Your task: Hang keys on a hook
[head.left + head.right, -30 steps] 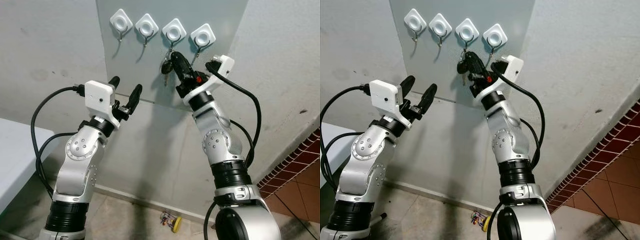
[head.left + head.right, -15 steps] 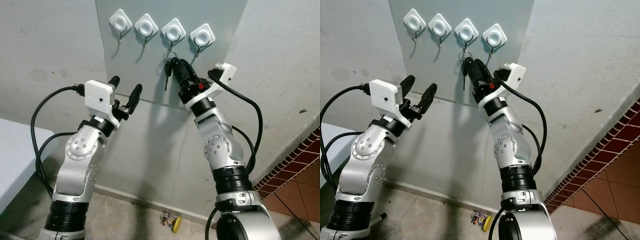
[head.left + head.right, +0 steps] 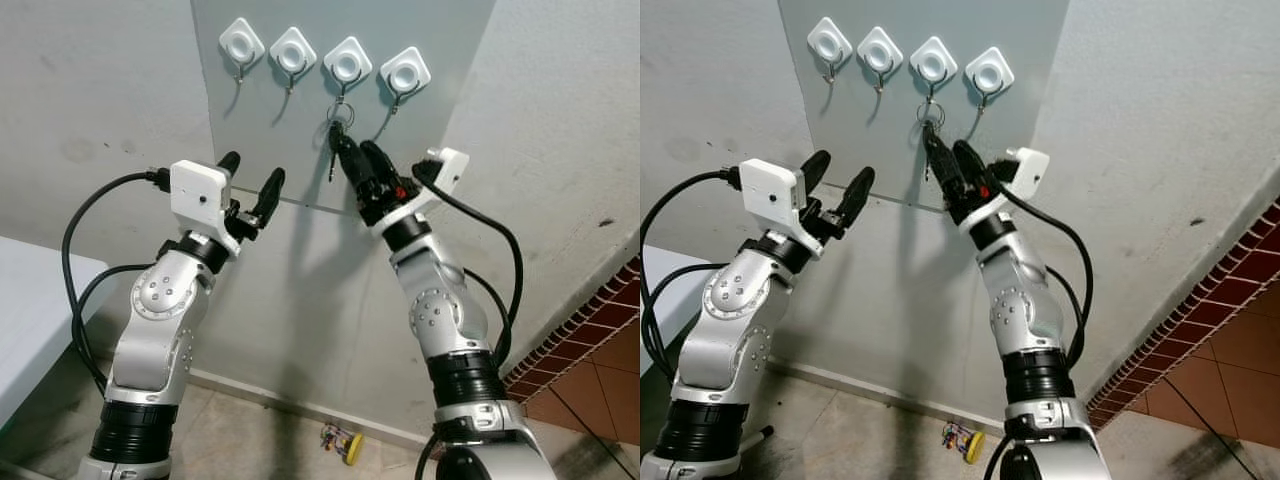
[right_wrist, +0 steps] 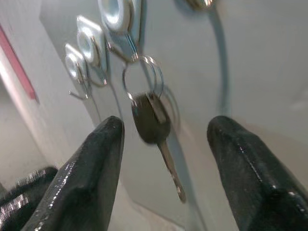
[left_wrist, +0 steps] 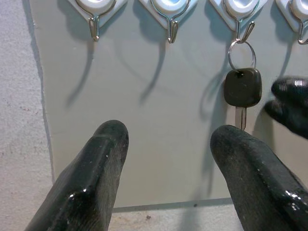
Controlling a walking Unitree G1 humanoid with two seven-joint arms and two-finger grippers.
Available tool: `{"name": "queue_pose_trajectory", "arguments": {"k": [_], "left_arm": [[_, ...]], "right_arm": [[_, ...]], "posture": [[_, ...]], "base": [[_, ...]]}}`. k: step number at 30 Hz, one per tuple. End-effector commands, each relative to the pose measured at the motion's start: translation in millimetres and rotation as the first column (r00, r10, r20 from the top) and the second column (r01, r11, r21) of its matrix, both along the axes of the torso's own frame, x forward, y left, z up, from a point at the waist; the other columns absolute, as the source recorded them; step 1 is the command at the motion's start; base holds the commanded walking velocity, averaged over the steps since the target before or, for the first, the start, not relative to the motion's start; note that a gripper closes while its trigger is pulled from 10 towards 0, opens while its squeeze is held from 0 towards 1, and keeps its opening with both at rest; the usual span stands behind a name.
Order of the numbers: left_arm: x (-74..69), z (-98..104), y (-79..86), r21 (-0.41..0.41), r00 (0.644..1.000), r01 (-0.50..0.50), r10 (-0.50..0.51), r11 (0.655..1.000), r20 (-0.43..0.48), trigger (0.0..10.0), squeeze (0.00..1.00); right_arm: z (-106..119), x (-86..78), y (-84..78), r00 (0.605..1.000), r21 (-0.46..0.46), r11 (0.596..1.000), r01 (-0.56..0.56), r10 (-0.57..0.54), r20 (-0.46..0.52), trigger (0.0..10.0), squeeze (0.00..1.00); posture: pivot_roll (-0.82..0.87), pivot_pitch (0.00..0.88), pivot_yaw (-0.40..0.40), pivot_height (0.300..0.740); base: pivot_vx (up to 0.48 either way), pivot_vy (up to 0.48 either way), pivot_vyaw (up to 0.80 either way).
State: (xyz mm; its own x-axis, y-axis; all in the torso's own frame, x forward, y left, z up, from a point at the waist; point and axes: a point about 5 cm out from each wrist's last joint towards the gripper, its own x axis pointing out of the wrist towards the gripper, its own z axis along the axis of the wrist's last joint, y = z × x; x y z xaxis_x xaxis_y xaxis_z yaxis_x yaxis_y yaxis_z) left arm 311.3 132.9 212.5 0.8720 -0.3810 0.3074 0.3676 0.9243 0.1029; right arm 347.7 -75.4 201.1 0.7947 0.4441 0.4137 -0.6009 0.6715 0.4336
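The key (image 5: 242,88) has a rounded black plastic head and a short silver blade, and its thin metal ring (image 5: 241,48) hangs from the third hook (image 5: 244,32) counting from the robot's left, so the key dangles blade-down against the panel (image 3: 300,130). That panel is a smooth, flat grey sheet fixed to a rough plastered wall (image 3: 90,90). It carries a row of four hooks, each a bent metal wire under a white diamond-shaped plastic base with a round recess. The right gripper (image 3: 358,160) sits just below and beside the hanging key, its glossy black fingers (image 4: 96,163) spread apart with the key just beyond their tips and touching neither. The left gripper (image 3: 250,180) is raised well to the left of the key, below the first two hooks, its fingers also apart and empty. Far below the key, a small yellow object (image 3: 345,442) lies on the tiled floor by the wall.
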Motion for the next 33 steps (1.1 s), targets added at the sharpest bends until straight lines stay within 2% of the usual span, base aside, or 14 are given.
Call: {"name": "queue_pose_trajectory", "arguments": {"k": [1, 4, 7, 8, 9, 10, 15, 17, 23, 25, 26, 30, 31, 33], "left_arm": [[-1.2, 5.2, -3.4, 0.013, 1.0, 0.003, -0.003, 1.0, 0.025, 10.0, 0.0], [-2.4, 2.3, -4.4, 0.053, 1.0, 0.009, -0.01, 0.999, 0.022, 10.0, 0.0], [-4.2, -0.6, -7.2, 0.051, 1.0, 0.014, -0.015, 0.999, 0.017, 10.0, 0.0], [-5.4, -2.4, -9.8, 0.064, 1.0, 0.027, -0.028, 0.998, 0.015, 10.0, 0.0], [-6.1, -3.5, -11.4, 0.075, 0.999, 0.036, -0.037, 0.997, 0.014, 10.0, 0.0], [-6.9, -5.1, -13.1, 0.085, 0.999, 0.042, -0.043, 0.995, 0.012, 10.0, 0.0], [-4.9, -10.8, -6.2, 0.069, 1.0, 0.014, -0.013, 0.998, -0.013, 10.0, 0.0], [-3.8, -18.2, -1.7, 0.048, 0.999, -0.006, 0.008, 0.999, -0.045, 10.0, 0.0], [-2.5, -51.1, 3.5, 0.068, 0.988, -0.075, 0.083, 0.995, -0.13, 10.0, 0.0], [-2.2, -64.9, 5.9, 0.081, 0.979, -0.108, 0.12, 0.991, -0.165, 10.0, 0.0], [-3.2, -84.1, 7.9, 0.116, 0.965, -0.141, 0.162, 0.983, -0.205, 10.0, 0.0], [-8.5, -122.8, 12.0, 0.174, 0.929, -0.159, 0.207, 0.972, -0.308, 10.0, 0.0], [-12.9, -141.8, 13.4, 0.173, 0.904, -0.15, 0.206, 0.973, -0.376, 10.0, 0.0], [-20.1, -163.2, 13.6, 0.176, 0.869, -0.132, 0.2, 0.975, -0.453, 10.0, 0.0]], "right_arm": [[2.3, -1.9, -1.3, 1.0, -0.009, 1.0, 0.003, -0.003, 0.015, 10.0, 1.0], [-2.7, -5.0, -1.8, 1.0, -0.015, 1.0, -0.006, 0.006, 0.008, 10.0, 1.0], [-10.1, -6.9, -3.6, 1.0, -0.046, 0.999, 0.008, -0.009, -0.01, 10.0, 1.0], [-13.8, -8.0, -4.6, 1.0, -0.065, 0.998, 0.015, -0.016, -0.012, 10.0, 0.33], [-16.0, -8.7, -5.2, 1.0, -0.077, 0.997, 0.019, -0.02, -0.011, 10.0, 0.33], [-20.1, -9.6, -6.5, 1.0, -0.104, 0.994, 0.028, -0.029, -0.01, 10.0, 0.0], [-35.4, -12.2, -14.0, 0.998, -0.175, 0.983, 0.056, -0.061, -0.023, 10.0, 0.0], [-47.1, -14.4, -19.3, 0.996, -0.209, 0.976, 0.067, -0.077, -0.039, 10.0, 0.0], [-76.7, -18.6, -30.1, 0.988, -0.288, 0.954, 0.087, -0.12, -0.099, 10.0, 0.0], [-87.5, -20.5, -32.4, 0.984, -0.316, 0.945, 0.085, -0.13, -0.125, 10.0, 0.0], [-102.8, -23.5, -36.1, 0.975, -0.364, 0.927, 0.086, -0.153, -0.16, 10.0, 0.0], [-130.3, -31.8, -41.7, 0.957, -0.432, 0.9, 0.063, -0.178, -0.231, 10.0, 0.0], [-143.9, -36.5, -44.7, 0.945, -0.476, 0.878, 0.047, -0.194, -0.264, 10.0, 0.0], [-158.8, -42.7, -49.5, 0.927, -0.523, 0.851, 0.038, -0.226, -0.3, 10.0, 0.0]], "posture": [[-0.08, 0.0, -0.058, 0.724], [-0.08, 0.0, -0.059, 0.724], [-0.08, 0.0, -0.059, 0.724], [-0.08, 0.0, -0.058, 0.724], [-0.08, 0.0, -0.058, 0.724], [-0.08, 0.0, -0.057, 0.724], [-0.09, 0.0, -0.058, 0.724], [-0.09, 0.0, -0.056, 0.724], [-0.1, 0.0, -0.048, 0.724], [-0.1, 0.0, -0.048, 0.724], [-0.1, 0.0, -0.047, 0.724], [-0.1, 0.0, -0.044, 0.724], [-0.11, 0.0, -0.043, 0.724], [-0.11, 0.0, -0.042, 0.724]], "base": [[0.0, 0.0, 0.0], [0.0, 0.0, 0.0], [0.0, 0.0, 0.0], [0.0, 0.0, 0.0], [0.0, 0.0, 0.0], [0.0, 0.0, 0.0], [0.0, 0.0, 0.0], [0.0, 0.0, 0.0], [0.0, 0.0, 0.0], [0.0, 0.0, 0.0], [0.0, 0.0, 0.0], [0.0, 0.0, 0.0], [0.0, 0.0, 0.0], [0.0, 0.0, 0.0]]}}
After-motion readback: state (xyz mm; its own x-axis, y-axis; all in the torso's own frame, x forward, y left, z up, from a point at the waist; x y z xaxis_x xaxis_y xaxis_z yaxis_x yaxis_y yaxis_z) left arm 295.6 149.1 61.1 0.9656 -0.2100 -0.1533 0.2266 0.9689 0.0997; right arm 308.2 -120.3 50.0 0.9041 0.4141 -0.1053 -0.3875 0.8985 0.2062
